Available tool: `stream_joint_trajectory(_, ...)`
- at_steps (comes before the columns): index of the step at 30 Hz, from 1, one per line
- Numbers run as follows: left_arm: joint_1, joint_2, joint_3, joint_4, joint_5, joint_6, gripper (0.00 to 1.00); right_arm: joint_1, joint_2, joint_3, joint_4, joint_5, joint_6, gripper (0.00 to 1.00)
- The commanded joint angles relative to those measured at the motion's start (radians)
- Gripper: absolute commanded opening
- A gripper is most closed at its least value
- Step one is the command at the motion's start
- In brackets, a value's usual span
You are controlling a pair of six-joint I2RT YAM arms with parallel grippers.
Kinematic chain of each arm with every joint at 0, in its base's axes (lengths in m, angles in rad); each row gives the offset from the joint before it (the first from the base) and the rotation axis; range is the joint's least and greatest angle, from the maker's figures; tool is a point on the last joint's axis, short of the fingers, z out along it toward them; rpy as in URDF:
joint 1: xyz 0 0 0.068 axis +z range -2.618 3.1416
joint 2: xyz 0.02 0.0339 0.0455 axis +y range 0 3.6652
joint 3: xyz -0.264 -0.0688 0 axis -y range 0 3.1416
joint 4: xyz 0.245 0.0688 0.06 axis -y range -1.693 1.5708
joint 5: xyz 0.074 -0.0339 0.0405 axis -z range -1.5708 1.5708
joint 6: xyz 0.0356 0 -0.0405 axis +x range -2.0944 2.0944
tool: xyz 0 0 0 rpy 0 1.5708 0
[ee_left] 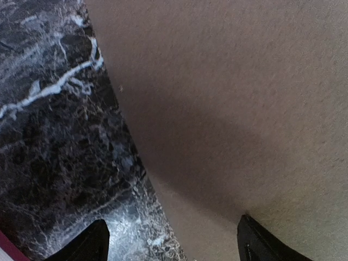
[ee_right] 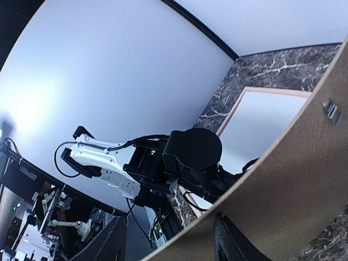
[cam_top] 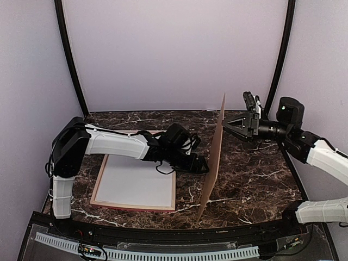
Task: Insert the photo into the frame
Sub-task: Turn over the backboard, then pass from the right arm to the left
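Note:
The frame [cam_top: 99,185] lies flat on the marble at the left, and a white sheet, the photo [cam_top: 136,182] with its plain back up, lies inside its border. In the right wrist view the photo [ee_right: 261,122] and the frame [ee_right: 231,114] show past the board. A brown backing board [cam_top: 215,157] stands on edge, tilted, between my arms. My left gripper [cam_top: 205,167] is open low against the board's left face; one fingertip [ee_left: 261,244] touches the board [ee_left: 234,109]. My right gripper [cam_top: 227,124] is open, its fingers close to the board's right face.
The dark marble table [cam_top: 255,174] runs to a black front rail [cam_top: 163,234]. Pale walls and black corner posts [cam_top: 70,60] close in the back and sides. A small metal clip [ee_right: 330,109] sits on the board's right face. The left arm [ee_right: 190,157] is close behind the board.

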Motion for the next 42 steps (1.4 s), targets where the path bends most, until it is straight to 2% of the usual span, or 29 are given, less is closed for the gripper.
stream_joint_trajectory(1, -0.034, -0.073, -0.052, 0.008, -0.010, 0.006, 0.84, 0.067, 0.068, 0.032, -0.064, -0.006, 0.008, 0.55)
stream_joint_trajectory(11, -0.014, -0.219, -0.100, -0.017, -0.051, 0.037, 0.85, 0.093, 0.115, 0.066, -0.063, 0.009, -0.014, 0.57)
stream_joint_trajectory(21, 0.029, -0.318, -0.052, -0.083, -0.018, 0.095, 0.85, 0.093, 0.131, 0.055, -0.070, 0.029, -0.037, 0.60)
stream_joint_trajectory(27, 0.043, -0.360, -0.037, -0.090, 0.029, 0.099, 0.84, 0.092, 0.165, 0.016, -0.132, 0.172, -0.072, 0.60)
stream_joint_trajectory(32, 0.055, -0.395, -0.041, -0.081, 0.065, 0.082, 0.83, 0.079, 0.203, -0.080, -0.069, 0.271, -0.029, 0.60)
stream_joint_trajectory(42, 0.071, -0.442, -0.040, -0.058, 0.137, 0.038, 0.81, 0.058, 0.361, -0.214, 0.123, 0.282, 0.031, 0.58)
